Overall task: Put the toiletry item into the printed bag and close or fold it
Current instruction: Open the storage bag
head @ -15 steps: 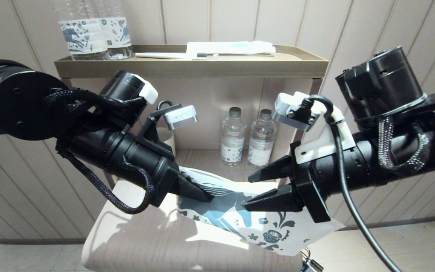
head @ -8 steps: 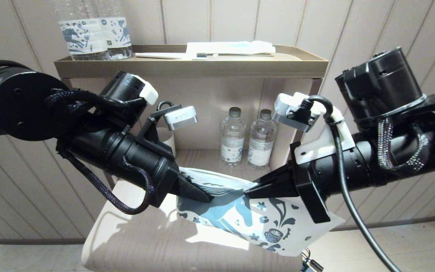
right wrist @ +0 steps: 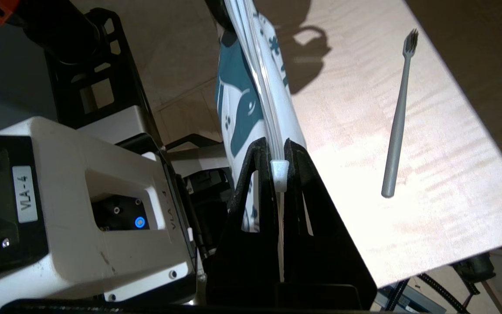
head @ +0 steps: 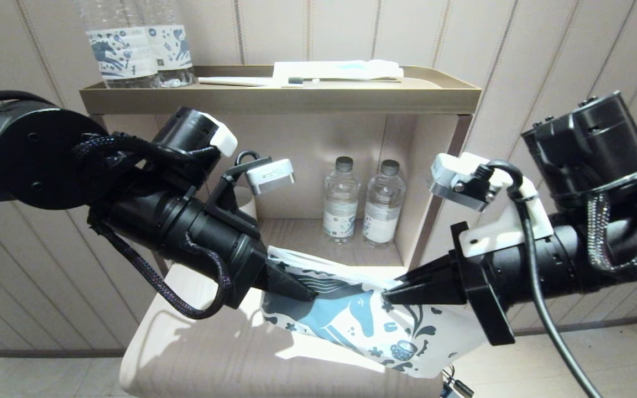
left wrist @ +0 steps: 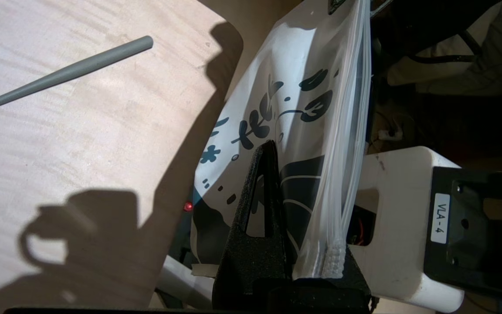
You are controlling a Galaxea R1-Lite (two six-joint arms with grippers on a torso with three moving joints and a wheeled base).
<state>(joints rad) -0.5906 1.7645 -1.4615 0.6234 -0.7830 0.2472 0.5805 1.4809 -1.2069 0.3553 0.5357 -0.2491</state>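
The printed bag (head: pixel 363 326), white with a blue horse, hangs above the wooden table (head: pixel 213 348) between both grippers. My left gripper (head: pixel 310 290) is shut on the bag's left end (left wrist: pixel 303 109); one black finger (left wrist: pixel 264 192) lies against the print. My right gripper (head: pixel 390 296) is shut on the bag's top edge, with the white zip slider (right wrist: pixel 279 172) between its fingers (right wrist: pixel 294 174). The slim grey toothbrush (right wrist: pixel 399 113) lies on the table outside the bag. Its handle (left wrist: pixel 63 74) shows in the left wrist view. In the head view it is hidden.
Two small water bottles (head: pixel 360 202) stand in the open shelf behind the bag. The tan tray (head: pixel 280 99) on top holds two larger bottles (head: pixel 130 50), a white packet (head: pixel 340 69) and another toothbrush (head: pixel 257 81). The robot's white base (right wrist: pixel 81 196) lies below the table edge.
My right gripper, open a second ago, has shut on the bag's top edge and moved right along it. The left gripper kept its hold and barely moved.
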